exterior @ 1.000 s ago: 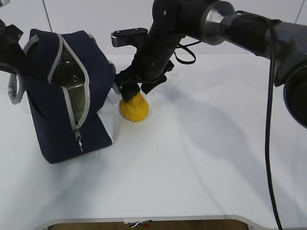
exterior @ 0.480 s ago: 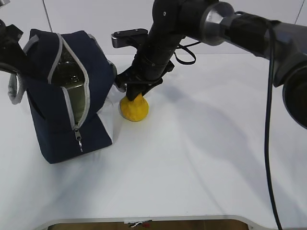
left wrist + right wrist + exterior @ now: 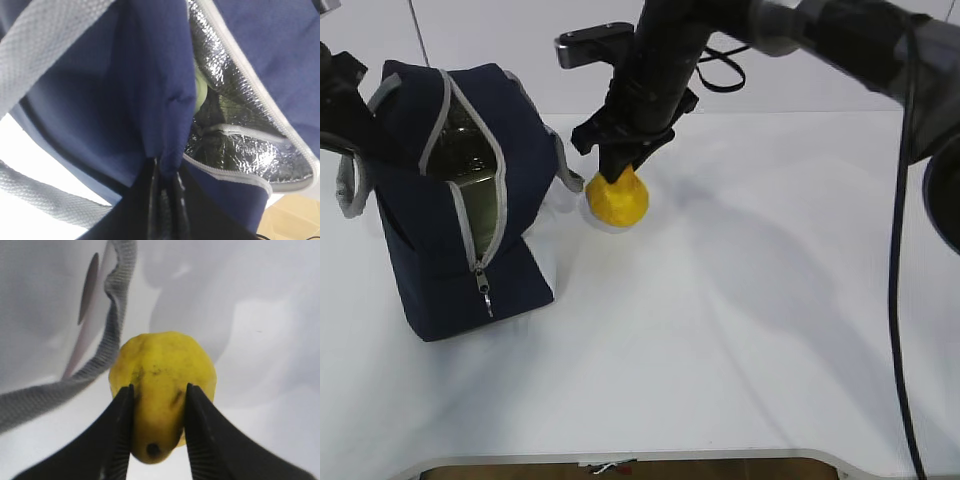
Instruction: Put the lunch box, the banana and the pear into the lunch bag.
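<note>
The navy lunch bag [image 3: 430,230] stands at the left, its grey zipper open and silver lining showing. Something pale green [image 3: 200,92] shows inside it in the left wrist view, likely the lunch box. My left gripper [image 3: 166,200] is shut on the bag's [image 3: 125,85] navy fabric edge and holds the opening apart. My right gripper [image 3: 620,172] is shut on the neck of the orange-yellow pear [image 3: 617,200] and holds it a little above the table, just right of the bag. In the right wrist view the fingers [image 3: 122,435] clamp the pear [image 3: 162,375] on both sides. The banana is not visible.
A grey strap handle [image 3: 107,345] of the bag hangs beside the pear. Another strap loop [image 3: 350,190] hangs at the bag's left. The white table [image 3: 740,330] stretches right and forward; its front edge runs along the bottom of the exterior view.
My right gripper has closed on the pear's neck and lifted it up off the table, slightly to the right. The bag and left gripper have not moved.
</note>
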Tool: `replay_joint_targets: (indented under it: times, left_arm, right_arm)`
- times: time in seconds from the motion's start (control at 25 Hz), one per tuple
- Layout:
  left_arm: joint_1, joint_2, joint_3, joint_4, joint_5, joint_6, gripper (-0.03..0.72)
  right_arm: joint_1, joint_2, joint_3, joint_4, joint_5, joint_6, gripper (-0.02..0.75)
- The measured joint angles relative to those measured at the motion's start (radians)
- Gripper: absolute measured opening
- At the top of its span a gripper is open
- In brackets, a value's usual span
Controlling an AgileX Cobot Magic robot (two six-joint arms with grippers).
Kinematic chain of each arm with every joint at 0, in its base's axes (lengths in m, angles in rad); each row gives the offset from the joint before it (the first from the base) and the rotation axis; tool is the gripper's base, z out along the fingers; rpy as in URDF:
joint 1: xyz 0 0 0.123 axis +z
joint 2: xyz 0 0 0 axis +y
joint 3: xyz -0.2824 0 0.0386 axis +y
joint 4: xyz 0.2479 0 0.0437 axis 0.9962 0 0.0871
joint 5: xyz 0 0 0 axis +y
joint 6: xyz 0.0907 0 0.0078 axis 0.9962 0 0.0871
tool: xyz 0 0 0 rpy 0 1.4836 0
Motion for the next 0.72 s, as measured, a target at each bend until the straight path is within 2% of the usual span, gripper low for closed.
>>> replay_joint_targets:
  times: [0.2, 0.32, 0.4, 0.6, 0.72]
  left_arm:
    - [0.0, 0.0, 0.0, 0.0, 0.016, 0.0, 0.009]
    - [0.0, 0.0, 0.0, 0.0, 0.018, 0.0, 0.009]
    - [0.0, 0.0, 0.0, 0.0, 0.02, 0.0, 0.009]
    - [0.0, 0.0, 0.0, -0.025, 0.031, 0.0, 0.009]
    - [0.0, 0.0, 0.0, -0.064, 0.042, 0.0, 0.009]
  right_arm:
    - [0.0, -0.111, 0.0, -0.119, 0.01, 0.051, 0.256]
    - [-0.002, -0.196, 0.0, -0.101, 0.013, 0.075, 0.255]
    - [-0.002, -0.238, -0.008, -0.023, 0.015, 0.08, 0.255]
    - [-0.002, -0.261, -0.01, 0.327, 0.001, 0.046, 0.255]
    - [-0.002, -0.235, -0.01, 0.48, -0.021, -0.023, 0.255]
